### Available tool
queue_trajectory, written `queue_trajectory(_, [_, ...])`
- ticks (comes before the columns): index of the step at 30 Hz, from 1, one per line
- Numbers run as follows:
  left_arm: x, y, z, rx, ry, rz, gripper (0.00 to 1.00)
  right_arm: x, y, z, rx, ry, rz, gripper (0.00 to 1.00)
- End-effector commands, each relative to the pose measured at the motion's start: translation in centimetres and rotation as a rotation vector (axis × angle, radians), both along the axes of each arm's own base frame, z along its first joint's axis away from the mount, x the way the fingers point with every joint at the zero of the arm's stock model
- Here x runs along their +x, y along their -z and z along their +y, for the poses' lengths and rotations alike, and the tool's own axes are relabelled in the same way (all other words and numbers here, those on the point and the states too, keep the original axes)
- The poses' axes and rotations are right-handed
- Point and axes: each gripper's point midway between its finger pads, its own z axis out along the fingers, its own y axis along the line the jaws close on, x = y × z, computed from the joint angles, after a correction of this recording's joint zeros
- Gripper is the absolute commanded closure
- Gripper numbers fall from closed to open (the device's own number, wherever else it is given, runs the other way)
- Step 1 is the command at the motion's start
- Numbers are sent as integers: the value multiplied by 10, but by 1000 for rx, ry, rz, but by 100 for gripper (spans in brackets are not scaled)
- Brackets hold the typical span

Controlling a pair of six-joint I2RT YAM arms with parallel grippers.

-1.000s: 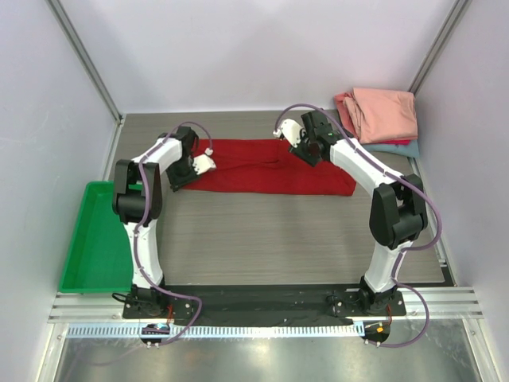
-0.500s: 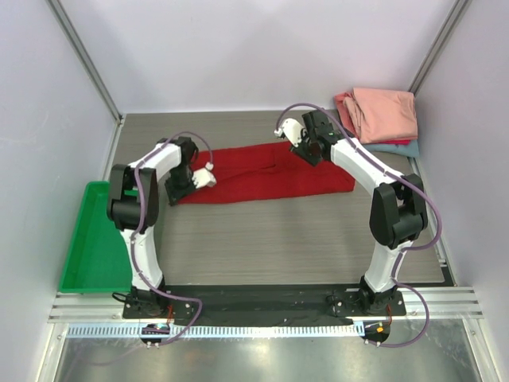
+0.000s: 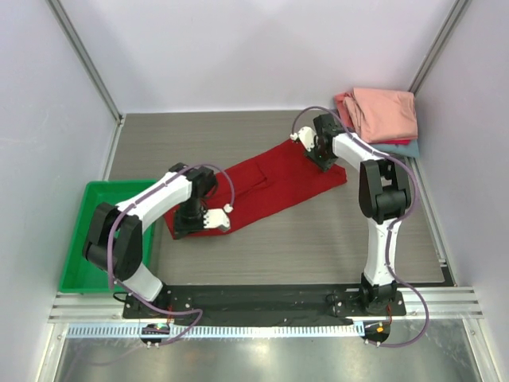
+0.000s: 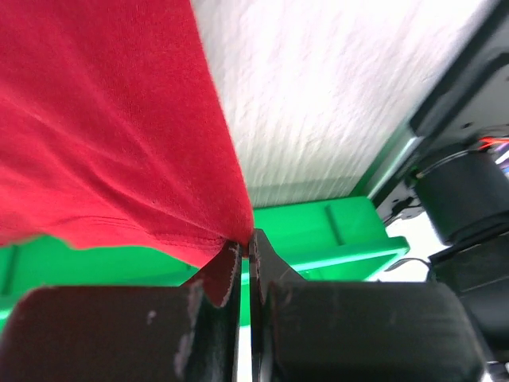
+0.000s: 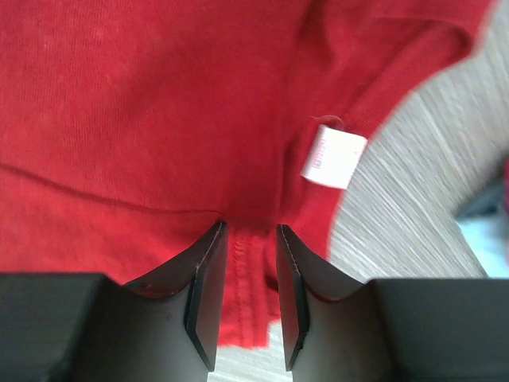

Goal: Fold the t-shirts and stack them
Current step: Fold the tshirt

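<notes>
Deep red cloth t-shirt (image 3: 266, 185), folded into a long narrow band, lies slantwise across the middle of the grey wood-grain table (image 3: 318, 247), its lower end toward the left arm and its upper end toward the right. The left hand (image 3: 215, 220) is clamped tight on the lower left corner of the cloth; in the left wrist view the closed fingers pinch the hem and the fabric hangs up and away from them, with the green plastic tray (image 3: 99, 239) beside and below. The right hand (image 3: 308, 146) sits at the upper right end, near the neck; in the right wrist view its jaws stand partly apart over the red cloth, a seam showing flat in the gap, beside the small white neck label (image 5: 334, 157). Nothing appears to be pinched there. At the far right corner of the table a stack of folded shirts waits, a salmon-pink folded shirt (image 3: 386, 113) on top and a teal folded shirt (image 3: 398, 148) peeking out beneath. The step in hand looks like turning the folded shirt slantwise on the table. The next move likely calls for the right hand to hold its end down, or take hold of it, while the left lets go of its corner at the lower left end.
</notes>
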Motion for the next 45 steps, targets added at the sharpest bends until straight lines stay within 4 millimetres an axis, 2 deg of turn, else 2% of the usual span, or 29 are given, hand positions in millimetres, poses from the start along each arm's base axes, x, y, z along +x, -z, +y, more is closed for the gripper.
queue_trajectory(1, [-77,-39,13,96,23,293,99,15,-10,17,36,-13,-16,64])
queue_trajectory(4, [-83,-39,5,104,43,313,99,19,2,19,29,-16,12,64])
queue_trajectory(6, [-86,-41,-2,95,46,323,99,26,19,18,10,-11,37,64])
queue_trajectory(7, [-89,-41,-8,83,66,328,99,38,13,18,-3,-2,11,65])
queue_trajectory(8, [-91,-42,-11,80,76,331,99,40,35,16,-23,2,46,65])
queue_trajectory(9, [-94,-41,-15,75,92,334,99,44,39,15,-33,6,54,65])
queue_trajectory(10, [-98,-41,-23,66,128,343,99,61,31,17,-36,9,17,65])
queue_trajectory(11, [-100,-41,-28,59,142,351,99,69,32,19,-37,7,9,65])
queue_trajectory(12, [-103,-39,-35,61,144,378,99,69,53,19,-51,5,48,65])
queue_trajectory(13, [-106,-40,-50,25,161,391,99,90,37,25,-41,-1,-14,65])
queue_trajectory(14, [-107,-39,-58,8,160,405,99,98,37,27,-43,-6,-31,65])
queue_trajectory(15, [-110,-35,-69,11,167,428,99,101,54,32,-52,-25,-17,65])
queue_trajectory(16, [-109,-36,-80,-12,172,427,99,117,40,39,-48,-49,-73,65])
queue_trajectory(17, [-114,-35,-91,-40,167,451,99,125,41,43,-53,-56,-101,65])
queue_trajectory(19, [-122,-32,-113,-61,181,459,96,138,43,57,-58,-87,-148,65])
queue_trajectory(22, [-137,-34,-139,-103,161,487,85,151,40,81,-38,-122,-226,66])
queue_trajectory(24, [-139,-38,-146,-113,145,486,76,157,35,86,-24,-110,-264,66])
queue_trajectory(25, [-135,-43,-151,-129,148,467,75,159,27,89,-12,-101,-282,65])
queue_trajectory(27, [-123,-46,-153,-132,169,397,75,161,11,89,15,-66,-308,65])
queue_trajectory(28, [-115,-48,-156,-145,179,354,75,157,11,87,11,-57,-301,64])
queue_trajectory(29, [-111,-47,-158,-153,179,325,75,160,-19,87,29,-44,-352,64])
queue_trajectory(32, [-93,-30,-162,-140,170,251,75,150,-42,84,67,-9,-367,63])
queue_trajectory(33, [-87,-19,-166,-136,159,242,76,147,-72,84,92,1,-407,62])
queue_trajectory(35, [-82,-4,-165,-122,146,231,76,137,-78,83,110,5,-395,62])
queue_trajectory(36, [-77,11,-164,-113,133,225,77,133,-102,84,130,7,-428,61])
queue_trajectory(38, [-70,27,-162,-95,123,206,78,121,-103,85,154,13,-405,61])
queue_trajectory(39, [-66,39,-162,-86,111,207,79,116,-114,85,166,12,-412,61])
queue_trajectory(42, [-58,54,-163,-78,91,199,80,99,-97,84,165,10,-352,61])
queue_trajectory(45, [-58,65,-165,-78,90,221,80,83,-73,81,151,6,-284,61])
